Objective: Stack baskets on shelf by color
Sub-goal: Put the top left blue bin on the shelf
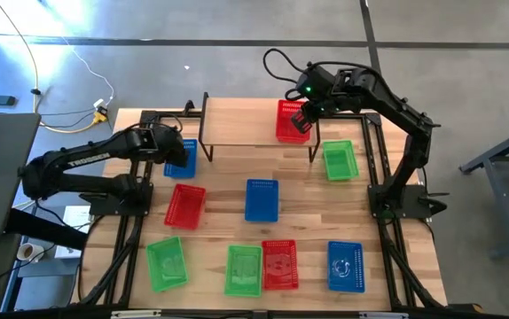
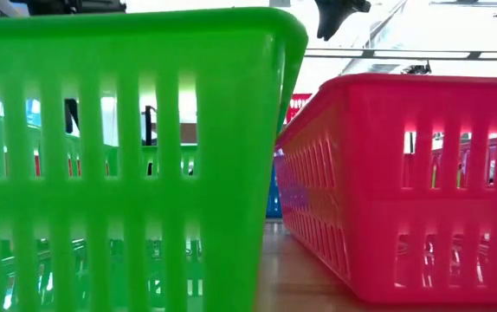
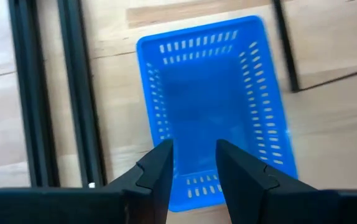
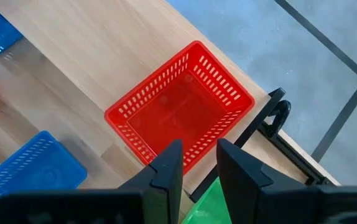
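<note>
A red basket (image 1: 290,120) (image 4: 178,115) stands on the right end of the light-wood shelf (image 1: 246,124). My right gripper (image 1: 304,113) (image 4: 200,163) hovers open above the basket's rim, touching nothing. A blue basket (image 1: 182,159) (image 3: 216,106) sits on the table just left of the shelf. My left gripper (image 1: 171,145) (image 3: 194,168) points steeply down over the blue basket's near end, open, with nothing between its fingers. Other baskets lie on the table: green (image 1: 340,159), red (image 1: 184,205), blue (image 1: 262,199), and a front row.
The front row holds a green basket (image 1: 166,263), a green one (image 1: 244,269), a red one (image 1: 279,264) and a blue one (image 1: 346,266). In the low view a green basket (image 2: 127,156) and a red basket (image 2: 404,182) fill the picture. Black frame rails (image 3: 35,93) run beside the blue basket.
</note>
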